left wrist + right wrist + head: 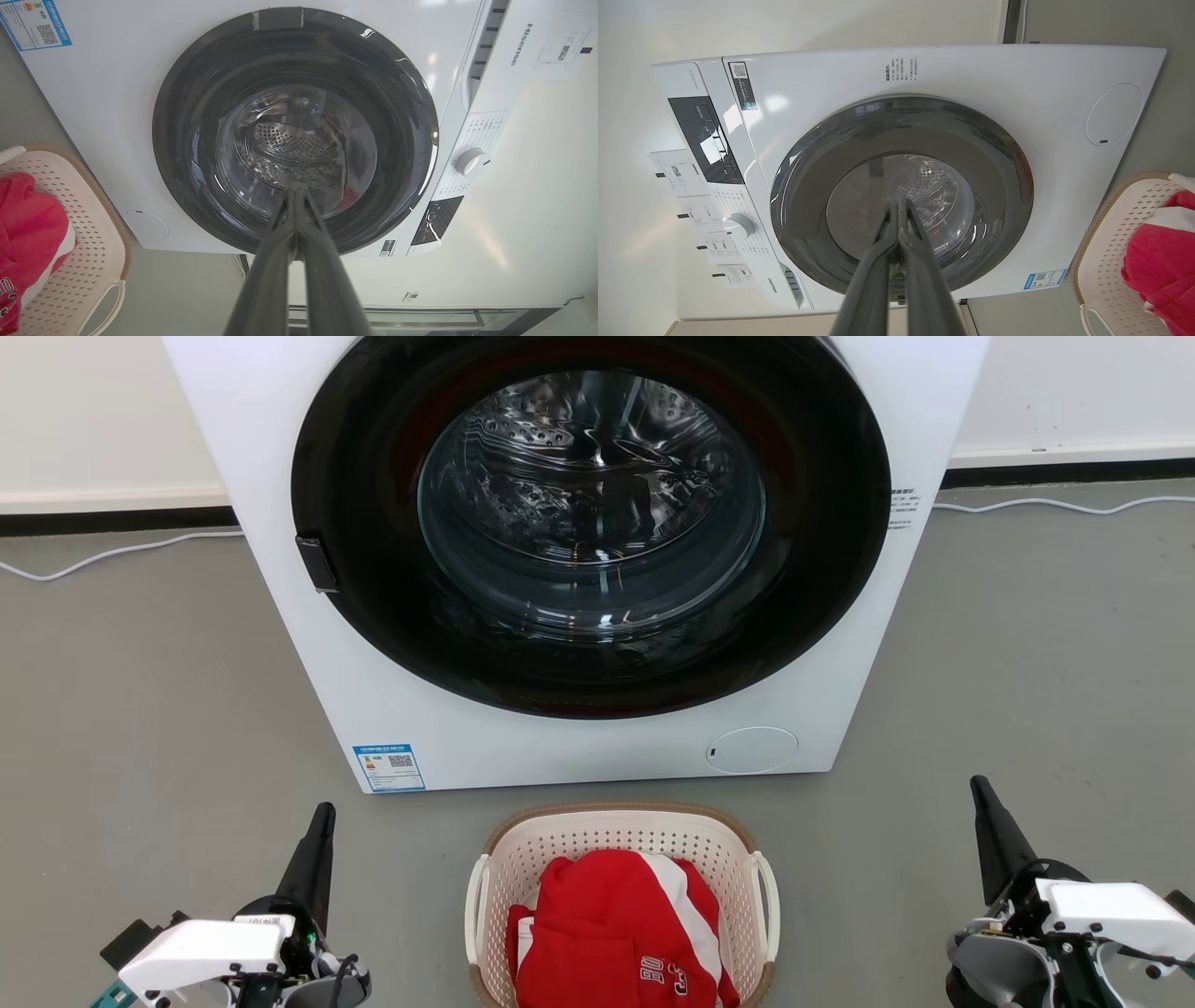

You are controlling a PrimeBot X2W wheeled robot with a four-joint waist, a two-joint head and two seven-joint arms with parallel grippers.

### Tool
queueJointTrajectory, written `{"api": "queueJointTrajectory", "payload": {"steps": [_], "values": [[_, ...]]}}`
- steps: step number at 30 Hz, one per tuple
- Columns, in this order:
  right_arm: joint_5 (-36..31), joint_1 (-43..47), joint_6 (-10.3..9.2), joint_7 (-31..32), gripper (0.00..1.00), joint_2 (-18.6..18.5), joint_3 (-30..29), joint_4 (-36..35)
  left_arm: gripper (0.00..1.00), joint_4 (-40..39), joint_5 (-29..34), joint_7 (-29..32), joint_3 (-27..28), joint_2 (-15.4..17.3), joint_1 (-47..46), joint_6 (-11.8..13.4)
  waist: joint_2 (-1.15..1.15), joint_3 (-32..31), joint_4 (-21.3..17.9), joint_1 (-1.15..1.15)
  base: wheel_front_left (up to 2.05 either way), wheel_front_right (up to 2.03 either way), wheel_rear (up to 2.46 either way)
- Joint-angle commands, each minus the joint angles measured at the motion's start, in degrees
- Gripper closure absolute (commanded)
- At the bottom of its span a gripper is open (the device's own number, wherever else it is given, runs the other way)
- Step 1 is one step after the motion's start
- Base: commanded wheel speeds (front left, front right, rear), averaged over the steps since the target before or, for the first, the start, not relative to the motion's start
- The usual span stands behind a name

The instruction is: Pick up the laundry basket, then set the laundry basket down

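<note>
Laundry basket (597,831) on grey floor (140,709), just in front of front-load washing machine (579,756), centred below its closed round door. Red-and-white garment (607,924) piled inside. Basket sits between both grippers, well apart from each; white side handles untouched. Left gripper (322,814) low at basket's left, fingers pressed together, grasping nothing. Right gripper (978,791) low at basket's right, also clenched, empty. Both wrist views look along fingers at washer door. White cable (93,555) along wall.
</note>
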Motion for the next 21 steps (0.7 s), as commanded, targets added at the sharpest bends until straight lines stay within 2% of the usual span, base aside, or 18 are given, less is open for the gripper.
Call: {"api": "queueJointTrajectory", "payload": {"steps": [1,21], "values": [[0.38,-0.50,0.43,0.61,1.00,-0.10,0.97,-1.70,1.00,-1.65,-0.34,0.36,1.70,0.80,-1.78,-0.84,0.00,0.00,0.00,0.00,0.00,0.00,0.00],[0.38,-0.50,0.43,0.60,1.00,-0.10,0.98,-1.70,1.00,-1.66,-0.34,0.36,1.70,0.80,-1.78,-0.84,0.00,0.00,0.00,0.00,0.00,0.00,0.00]]}}
